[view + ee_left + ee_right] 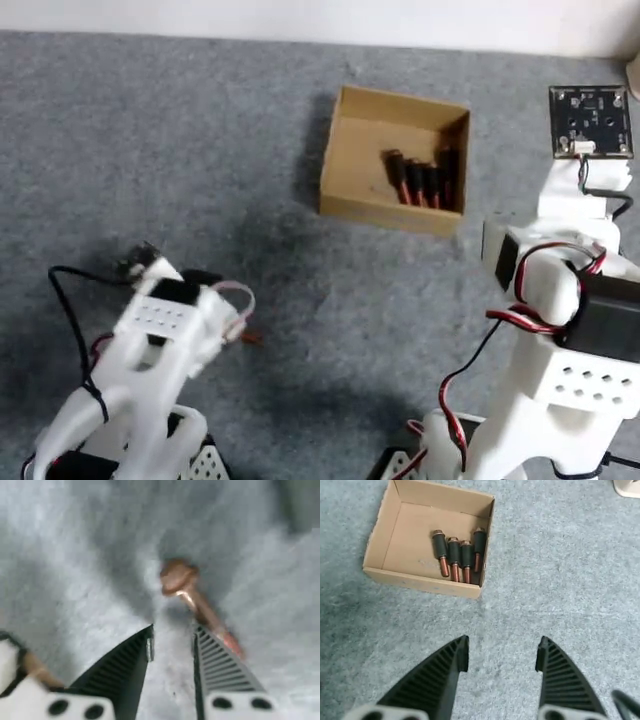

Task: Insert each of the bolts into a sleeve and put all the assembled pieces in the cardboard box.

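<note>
The left hand (172, 635) hangs low over the grey surface (75, 555) with its two fingers apart and nothing between them. A copper bolt (200, 607) lies loose on the surface just ahead of the fingertips. Its flanged head (177, 575) points away from the hand, and its shank slants back past the outer side of one finger. Whether shank and finger touch I cannot tell.

The bolt looks like solid metal, so it is probably stiff, small and light for the arm, with no risk of crushing. Its round, smooth shank is likely to roll on the nap or slip in a loose pinch. The best hold is probably across the shank close under the head, where the flange stops it sliding. That also leaves the plain end free to enter a sleeve. As the bolt lies now it is off the line between the fingers, so the hand would need to shift over it first.

Farther off, the right hand (502, 652) hovers above bare surface, fingers partly open and holding nothing. Beyond it stands the cardboard box (420, 582), open at the top. Four assembled pieces (453, 552) lie side by side on its floor against one wall. Each is a copper bolt seated in a black sleeve (479, 542).
</note>
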Robot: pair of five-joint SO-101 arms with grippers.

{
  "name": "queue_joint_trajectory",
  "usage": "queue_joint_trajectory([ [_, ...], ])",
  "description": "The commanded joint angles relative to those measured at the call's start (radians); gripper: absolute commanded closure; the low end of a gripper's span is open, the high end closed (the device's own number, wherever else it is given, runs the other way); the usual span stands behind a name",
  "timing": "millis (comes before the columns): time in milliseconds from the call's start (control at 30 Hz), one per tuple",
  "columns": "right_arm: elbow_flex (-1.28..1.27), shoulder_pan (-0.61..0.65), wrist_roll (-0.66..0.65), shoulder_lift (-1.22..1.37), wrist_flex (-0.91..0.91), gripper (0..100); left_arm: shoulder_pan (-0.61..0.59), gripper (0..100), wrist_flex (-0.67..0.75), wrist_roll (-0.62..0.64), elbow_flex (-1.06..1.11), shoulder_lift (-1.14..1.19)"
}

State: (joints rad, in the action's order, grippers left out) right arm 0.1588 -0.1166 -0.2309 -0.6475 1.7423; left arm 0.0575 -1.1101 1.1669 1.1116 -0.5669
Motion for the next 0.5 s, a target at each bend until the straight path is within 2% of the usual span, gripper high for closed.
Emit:
queue_joint_trajectory([
  [0,-0.002,-0.012,-0.017,-0.013,0.018,79.3,-0.035,86,0.014,0.000,-0.054,-0.012],
  [300,-0.004,-0.012,-0.017,-0.013,0.018,79.3,-0.033,86,0.012,-0.002,-0.015,-0.013],
  [467,-0.004,-0.012,-0.017,-0.013,0.018,79.3,-0.033,86,-0.057,-0.002,-0.130,-0.013],
])
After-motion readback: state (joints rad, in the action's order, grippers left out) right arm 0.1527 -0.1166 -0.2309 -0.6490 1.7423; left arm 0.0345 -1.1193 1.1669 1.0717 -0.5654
